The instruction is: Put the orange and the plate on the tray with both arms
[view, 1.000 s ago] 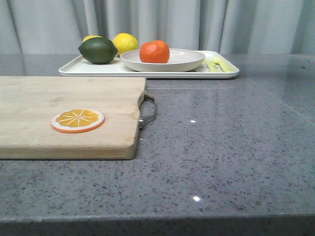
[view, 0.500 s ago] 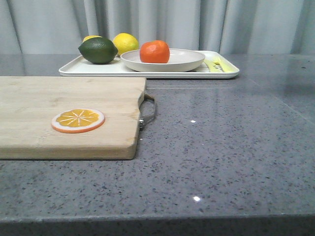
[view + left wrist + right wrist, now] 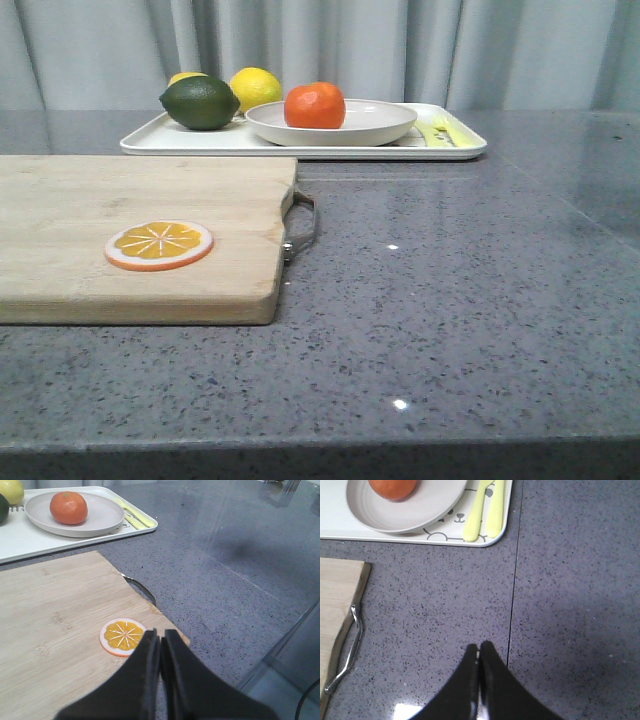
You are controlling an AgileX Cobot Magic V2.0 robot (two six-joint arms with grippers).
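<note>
Orange (image 3: 314, 105) sits inside the plate (image 3: 375, 127), and the plate rests on the tray (image 3: 300, 148), toward the end of it that carries the yellow-green cutlery print (image 3: 440, 131). On the tray's other end, beside the plate, lie a dark green lime (image 3: 199, 102) and a yellow lemon (image 3: 255, 88), with a second yellow fruit partly hidden behind the lime. Nearer the robot than the tray, a wooden cutting board (image 3: 80, 200) lies on the grey table (image 3: 450, 330), an orange slice (image 3: 158, 245) on it and a metal handle (image 3: 302, 225) at its end. The left tool (image 3: 160, 647) hangs above the board close to the slice, fingers together and holding nothing; the right tool (image 3: 479, 655) hangs above bare table, near the tray's cutlery end, likewise closed and empty. Judged from this layout, both placements look done and the task is at its finish. What remains, if anything, is to keep both arms clear of the tray without nudging the plate.
</note>
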